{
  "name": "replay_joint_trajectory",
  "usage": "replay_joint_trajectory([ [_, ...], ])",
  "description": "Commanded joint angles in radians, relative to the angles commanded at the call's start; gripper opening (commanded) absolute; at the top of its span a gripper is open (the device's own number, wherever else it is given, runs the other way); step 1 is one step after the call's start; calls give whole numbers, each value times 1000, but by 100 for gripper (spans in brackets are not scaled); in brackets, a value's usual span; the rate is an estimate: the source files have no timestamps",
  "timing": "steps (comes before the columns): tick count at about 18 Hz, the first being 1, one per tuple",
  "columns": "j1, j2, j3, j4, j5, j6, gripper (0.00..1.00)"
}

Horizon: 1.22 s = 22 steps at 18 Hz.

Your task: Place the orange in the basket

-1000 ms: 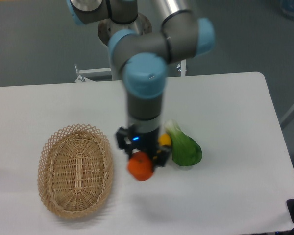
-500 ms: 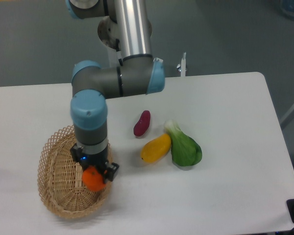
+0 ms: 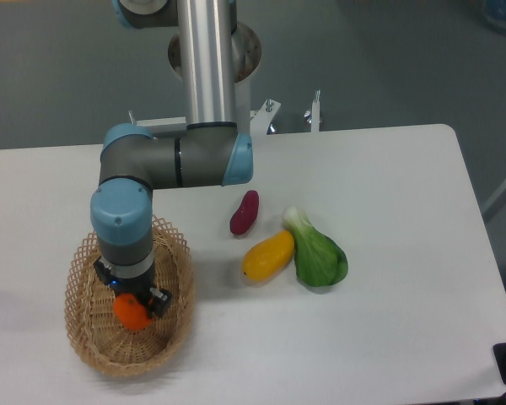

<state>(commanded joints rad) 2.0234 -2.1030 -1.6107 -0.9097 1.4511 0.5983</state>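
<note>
Since a second ago my arm has swung from beside the leafy green vegetable (image 3: 319, 253) across to the left, and now my gripper (image 3: 132, 304) hangs over the middle of the wicker basket (image 3: 84, 333), wrist pointing straight down. My fingers (image 3: 158, 300) are closed on the orange (image 3: 131, 314), which sits inside the basket's outline, low over the woven floor; from this high camera I cannot tell whether it already touches the weave or hangs just above it. I hold it near the centre rather than the lattice rim, I judge, so that it settles in the hollow and does not roll toward the edge when let go. What remains is to open the fingers and lift clear without catching the rim. Being round, the fruit may roll a little on the uneven wicker, so a low release seems wise. Over on the white tabletop (image 3: 405, 169), well apart from the basket, lie a purple sweet potato (image 3: 244, 212), a yellow mango (image 3: 267, 256) and the green vegetable, the latter two touching.
</note>
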Motion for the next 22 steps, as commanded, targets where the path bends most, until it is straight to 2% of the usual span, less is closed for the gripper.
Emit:
replay_joint_trajectory([
  [5, -9, -8, 9, 21, 0, -6, 69],
  [11, -11, -8, 9, 21, 0, -6, 75],
  [13, -9, -6, 9, 23, 3, -2, 94],
  [14, -9, -3, 9, 23, 3, -3, 100],
  [20, -9, 29, 5, 28, 21, 2, 100],
  [22, -6, 41, 29, 23, 21, 0, 100],
])
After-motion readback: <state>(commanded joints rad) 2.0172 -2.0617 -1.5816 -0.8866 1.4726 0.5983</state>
